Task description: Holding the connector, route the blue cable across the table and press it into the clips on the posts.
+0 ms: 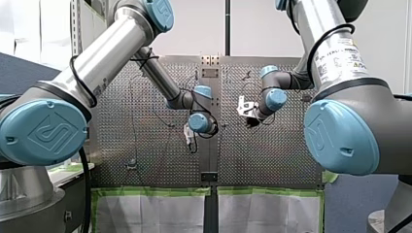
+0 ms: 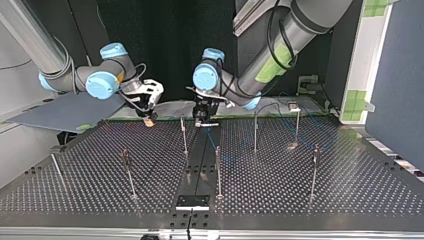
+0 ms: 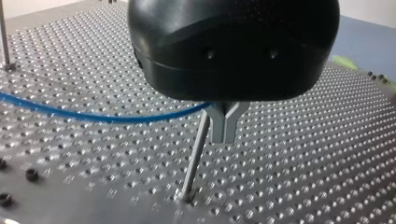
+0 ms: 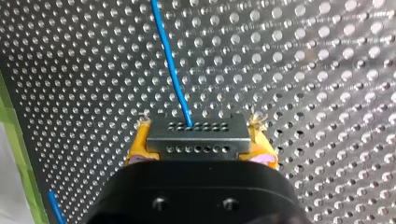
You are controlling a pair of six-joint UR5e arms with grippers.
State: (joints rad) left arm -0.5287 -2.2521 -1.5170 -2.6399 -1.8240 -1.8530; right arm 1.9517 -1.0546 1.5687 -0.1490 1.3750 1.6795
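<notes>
The grey connector point(image 4: 196, 137) sits clamped between the yellow pads point(image 4: 135, 151) of my right end effector point(image 4: 201, 140), above the perforated table point(image 4: 303, 70). The blue cable point(image 4: 170, 65) leaves the connector's hole-lined face and runs away over the table. In the left wrist view the cable curves in to my left end effector point(image 3: 224, 133), whose metal fingers point(image 3: 219, 126) are pressed together at the tips; I cannot tell whether they grip it. A thin post point(image 3: 195, 158) stands just beside those fingers.
</notes>
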